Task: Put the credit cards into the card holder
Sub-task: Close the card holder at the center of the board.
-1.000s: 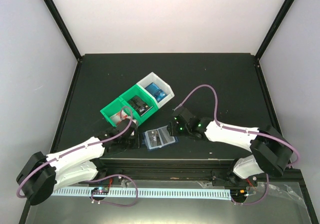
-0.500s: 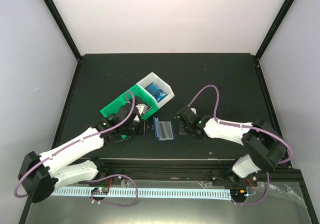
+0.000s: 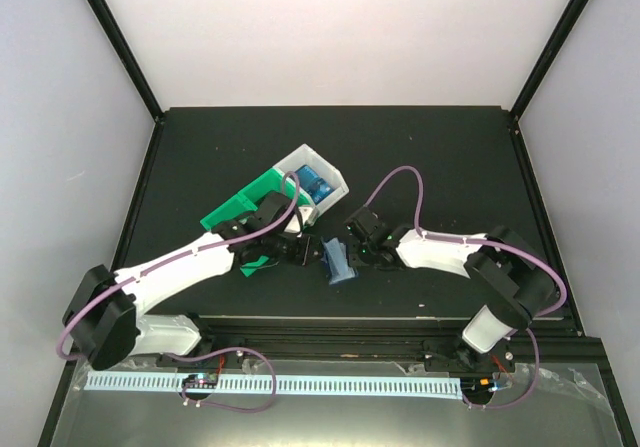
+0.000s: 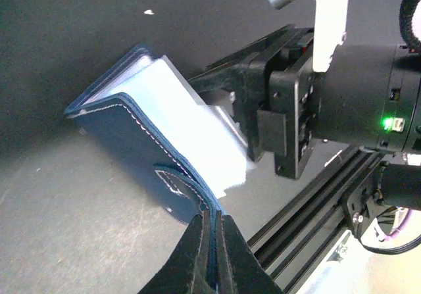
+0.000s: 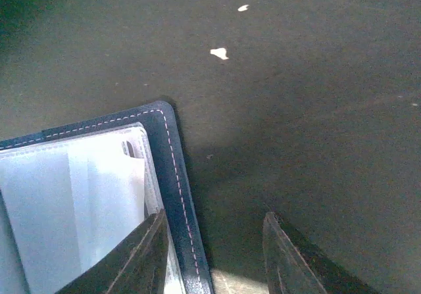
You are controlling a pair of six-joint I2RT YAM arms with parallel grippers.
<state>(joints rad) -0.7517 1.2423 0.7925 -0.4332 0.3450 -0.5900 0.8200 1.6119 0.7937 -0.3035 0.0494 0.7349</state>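
Since a second ago the left gripper (image 4: 212,224) has swung right to the card holder (image 4: 141,143), which has gone from lying flat and open on the table (image 3: 430,157) to standing on edge, half-folded. The left gripper is clenched on one cover. The right gripper (image 5: 214,227) straddles the other cover, jaws apart. Blue credit cards (image 3: 316,185) sit in the white bin (image 3: 300,159), just beyond. Judgement: the holder is being positioned and no card is loaded yet.

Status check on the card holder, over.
Left claw shut on card holder cover, holder propped open. Right claw open, straddling its other edge. Blue cards in white bin. No obstruction seen.
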